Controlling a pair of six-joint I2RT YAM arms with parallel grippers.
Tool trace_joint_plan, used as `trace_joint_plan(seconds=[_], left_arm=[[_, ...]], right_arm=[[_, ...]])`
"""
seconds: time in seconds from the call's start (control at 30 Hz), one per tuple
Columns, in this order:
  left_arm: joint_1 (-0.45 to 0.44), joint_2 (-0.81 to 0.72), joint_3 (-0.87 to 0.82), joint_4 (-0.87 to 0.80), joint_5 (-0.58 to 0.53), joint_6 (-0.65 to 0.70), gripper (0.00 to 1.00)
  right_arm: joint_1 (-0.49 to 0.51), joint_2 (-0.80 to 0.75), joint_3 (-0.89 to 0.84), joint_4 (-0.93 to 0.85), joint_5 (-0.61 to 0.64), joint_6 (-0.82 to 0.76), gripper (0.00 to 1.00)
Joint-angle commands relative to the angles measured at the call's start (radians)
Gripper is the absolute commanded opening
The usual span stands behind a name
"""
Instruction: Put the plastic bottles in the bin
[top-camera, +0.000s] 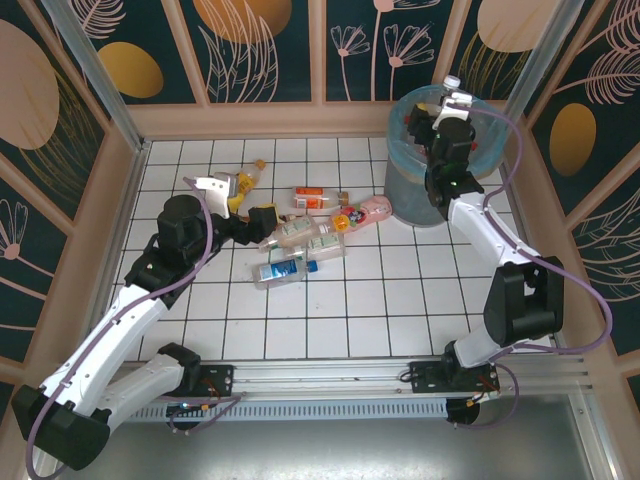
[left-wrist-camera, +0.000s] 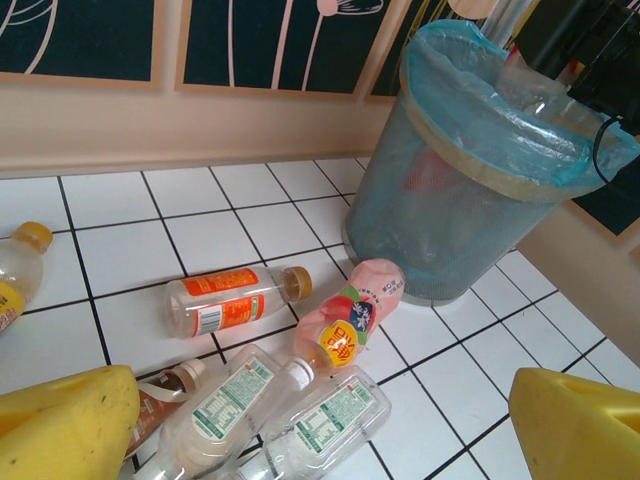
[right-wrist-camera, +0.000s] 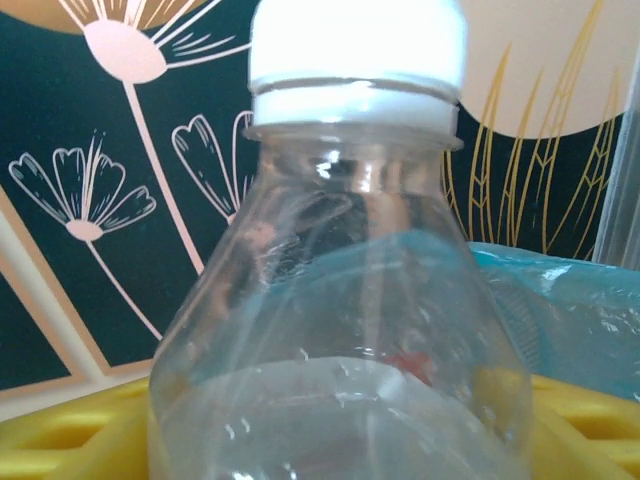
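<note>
Several plastic bottles lie in a cluster on the tiles: an orange-label one (left-wrist-camera: 225, 300) (top-camera: 310, 198), a pink one (left-wrist-camera: 355, 315) (top-camera: 368, 212), two clear green-label ones (left-wrist-camera: 225, 410) (left-wrist-camera: 335, 415) and a blue-label one (top-camera: 285, 268). My left gripper (left-wrist-camera: 320, 430) (top-camera: 262, 218) hovers open over the clear pair, holding nothing. The bin (left-wrist-camera: 450, 200) (top-camera: 420, 185) stands at the back right. Over its mouth, my right gripper (top-camera: 450, 105) (right-wrist-camera: 340, 440) has a clear white-capped bottle (right-wrist-camera: 350, 300) (top-camera: 452, 81) upright between its yellow fingers (right-wrist-camera: 70, 430). Whether they still clamp it is unclear.
A yellow-capped bottle (left-wrist-camera: 20, 265) (top-camera: 250, 178) lies left of the cluster and a brown one (left-wrist-camera: 165, 390) by my left finger. Low wooden walls (top-camera: 250, 118) ring the tiled floor. The bin's blue bag (right-wrist-camera: 560, 290) holds dropped bottles.
</note>
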Motion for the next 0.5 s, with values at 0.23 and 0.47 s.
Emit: trace_joint_plan(seconds=[0.23,0.47], left_arm=[[-0.002,-0.006,-0.013,0.013,-0.02,0.002,0.95],[-0.003,-0.008,-0.022,0.019,-0.021,-0.008,0.95]], right_arm=[[-0.036,-0.024,0.016,-0.054,-0.095,0.072,0.81],[-0.067,-0.014,0.022,-0.058,-0.185,0.104,0.75]])
